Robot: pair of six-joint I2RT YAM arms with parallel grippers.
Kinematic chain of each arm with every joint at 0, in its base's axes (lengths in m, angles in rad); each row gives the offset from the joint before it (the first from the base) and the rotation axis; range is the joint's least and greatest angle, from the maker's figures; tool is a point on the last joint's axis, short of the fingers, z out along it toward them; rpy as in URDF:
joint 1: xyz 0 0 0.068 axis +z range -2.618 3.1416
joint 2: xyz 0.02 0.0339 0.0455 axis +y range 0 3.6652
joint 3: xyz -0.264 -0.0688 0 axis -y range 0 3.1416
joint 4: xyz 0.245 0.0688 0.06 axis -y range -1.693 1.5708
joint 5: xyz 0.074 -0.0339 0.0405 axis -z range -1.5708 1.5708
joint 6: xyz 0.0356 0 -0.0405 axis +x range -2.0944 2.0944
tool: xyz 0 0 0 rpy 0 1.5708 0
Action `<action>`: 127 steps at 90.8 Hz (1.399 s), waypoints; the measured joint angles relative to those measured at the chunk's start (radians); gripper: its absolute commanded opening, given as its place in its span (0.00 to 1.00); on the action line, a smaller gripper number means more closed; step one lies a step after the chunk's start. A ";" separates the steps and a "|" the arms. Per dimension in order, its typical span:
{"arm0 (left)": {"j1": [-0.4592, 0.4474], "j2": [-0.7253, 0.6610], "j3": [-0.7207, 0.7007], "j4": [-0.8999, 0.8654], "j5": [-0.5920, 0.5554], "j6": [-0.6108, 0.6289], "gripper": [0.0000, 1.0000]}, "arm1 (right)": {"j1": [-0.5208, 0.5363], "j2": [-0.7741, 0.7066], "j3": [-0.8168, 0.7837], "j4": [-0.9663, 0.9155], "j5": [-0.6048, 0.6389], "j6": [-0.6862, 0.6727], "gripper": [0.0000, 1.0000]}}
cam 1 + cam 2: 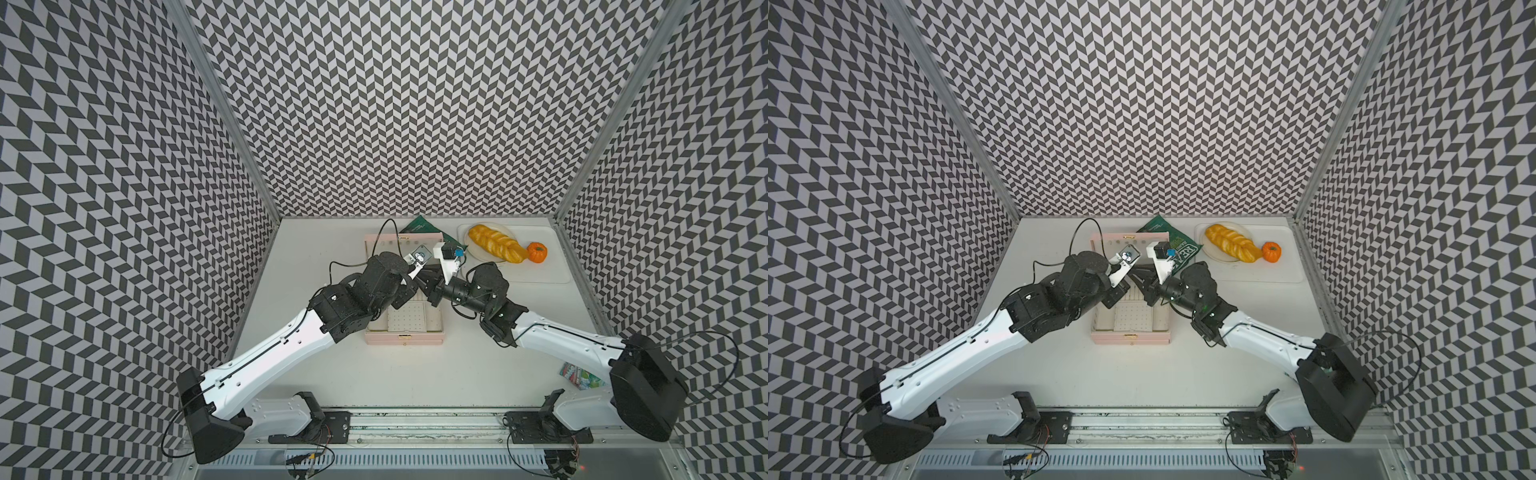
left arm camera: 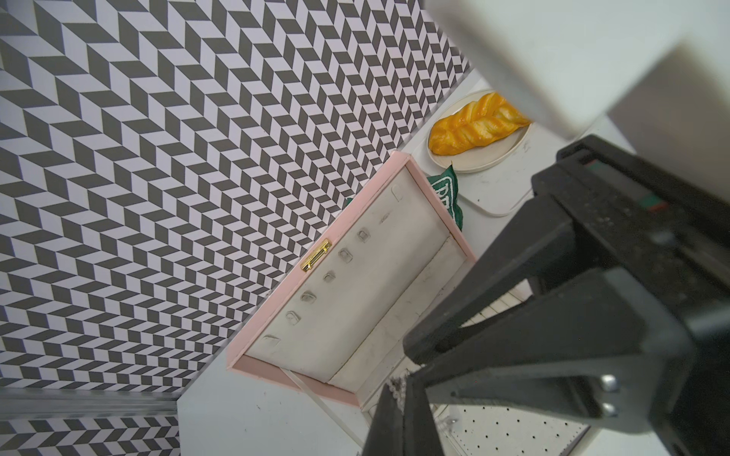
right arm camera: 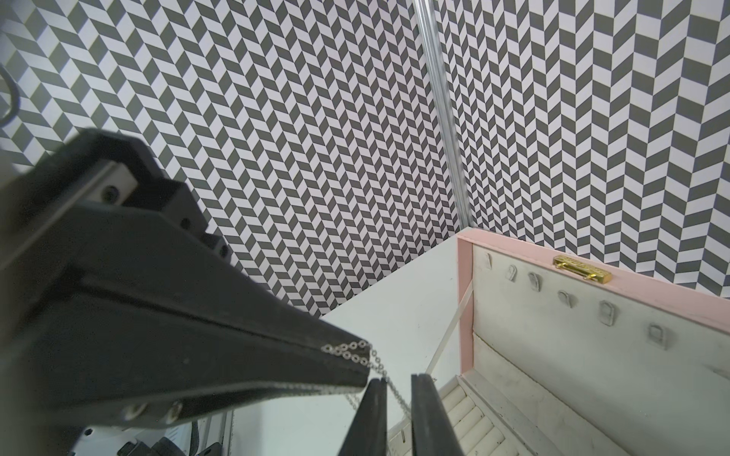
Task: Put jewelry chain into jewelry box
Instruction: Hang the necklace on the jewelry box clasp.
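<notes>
The left pincer (image 3: 366,365) is clamped shut on the jewelry chain (image 3: 347,352). The fine links loop over its tip and hang free below. The right pincer (image 3: 399,380) meets it tip to tip with its jaws a little apart. The hanging strand runs through that gap and seems not to be pinched.

Both hover over the open jewelry box (image 1: 403,340), which sits mid-surface with its lid raised at the 12 o'clock end. The chain hangs in the air near that hinge end and is not yet resting in the tray. I judge the carrying done and the placing step in hand.

The next move calls for closing the right pincer on the hanging strand, then lowering the chain until its tail gathers inside the walls, near the ring rolls (image 3: 470,418). Then the left pincer opens, minding that no strand drapes over the pink rim.
</notes>
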 measured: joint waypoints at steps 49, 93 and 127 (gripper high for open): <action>0.000 0.000 0.015 0.000 0.014 -0.016 0.00 | 0.002 0.019 0.002 0.013 -0.021 0.003 0.00; 0.023 0.000 -0.041 0.049 0.056 -0.030 0.00 | -0.002 0.000 0.005 -0.101 0.042 -0.001 0.00; 0.133 0.019 -0.136 0.208 0.209 -0.061 0.00 | -0.043 -0.007 0.080 -0.317 0.111 -0.001 0.00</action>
